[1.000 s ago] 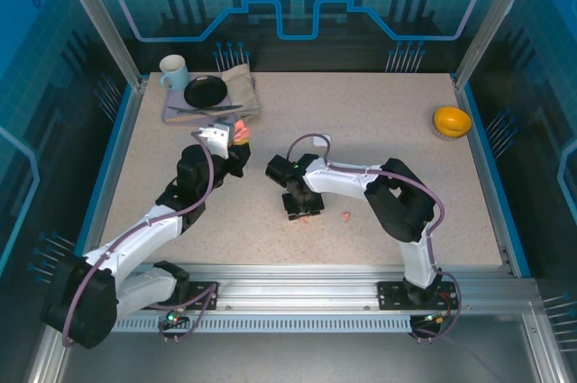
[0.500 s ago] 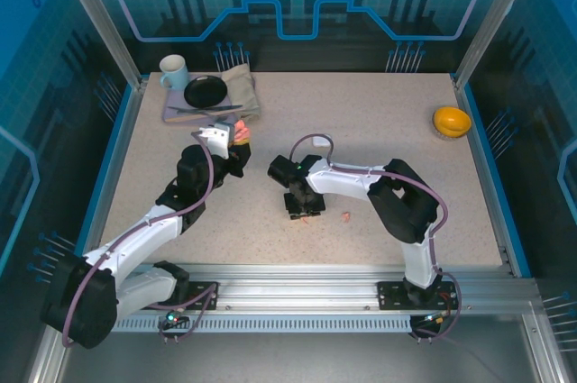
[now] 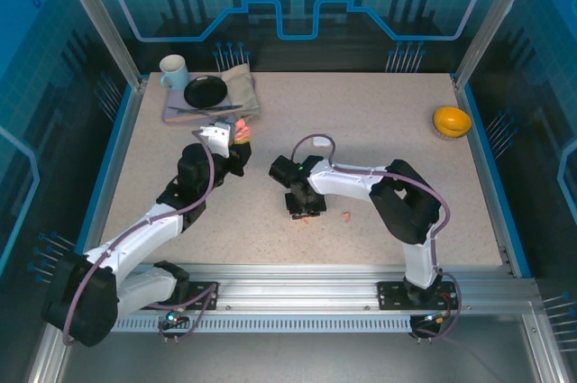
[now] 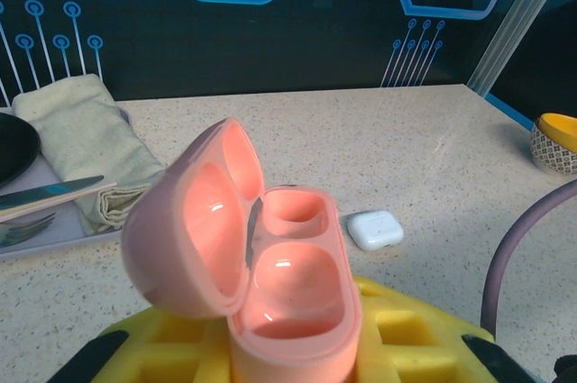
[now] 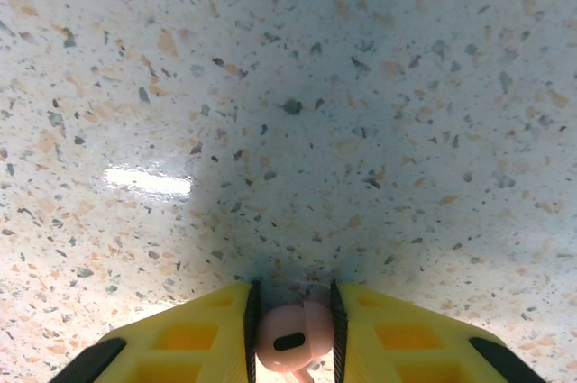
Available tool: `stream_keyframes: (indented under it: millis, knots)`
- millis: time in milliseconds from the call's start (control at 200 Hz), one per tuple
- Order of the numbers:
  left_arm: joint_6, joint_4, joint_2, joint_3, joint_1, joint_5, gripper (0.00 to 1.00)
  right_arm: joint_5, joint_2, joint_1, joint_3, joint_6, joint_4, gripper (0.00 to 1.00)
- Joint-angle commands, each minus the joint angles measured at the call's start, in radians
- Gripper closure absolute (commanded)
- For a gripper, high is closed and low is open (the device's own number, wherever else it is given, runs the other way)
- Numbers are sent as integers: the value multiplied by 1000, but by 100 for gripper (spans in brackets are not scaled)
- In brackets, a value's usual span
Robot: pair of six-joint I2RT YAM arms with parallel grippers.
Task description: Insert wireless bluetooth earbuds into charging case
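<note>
My left gripper (image 4: 293, 347) is shut on a salmon-pink charging case (image 4: 270, 266), held upright between yellow fingers with the lid swung open to the left and two wells facing up. From above, that case (image 3: 242, 133) sits at the tip of the left gripper (image 3: 236, 142). My right gripper (image 5: 290, 333) points straight down at the tabletop and is closing on a pink earbud (image 5: 288, 342). In the top view the right gripper (image 3: 303, 212) is at table centre, with another pink earbud (image 3: 345, 216) lying just to its right. A closed white case (image 4: 375, 229) lies on the table.
A tray at the back left holds a mug (image 3: 173, 72), a black plate (image 3: 206, 91) and a folded cloth (image 3: 240, 86). An orange bowl (image 3: 451, 120) sits at the far right. Cutlery (image 4: 50, 196) lies beside the cloth (image 4: 86, 144).
The right gripper has closed further on the pink earbud. The left arm and the open case have stayed put.
</note>
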Motion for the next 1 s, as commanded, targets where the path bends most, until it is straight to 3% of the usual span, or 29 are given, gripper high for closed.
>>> stream_keyframes:
  millis: [0, 305, 575, 990]
  knots:
    - [-9, 38, 5, 39, 8, 25, 100, 28, -4, -16, -34, 15, -52, 74]
    - [-10, 40, 7, 37, 7, 34, 100, 34, -58, -24, -69, 43, -23, 76]
    - [11, 66, -4, 16, 7, 76, 100, 50, -210, -56, -152, 81, 77, 77]
    - [27, 135, 36, -2, 7, 318, 100, 68, -540, -146, -161, 100, 252, 76]
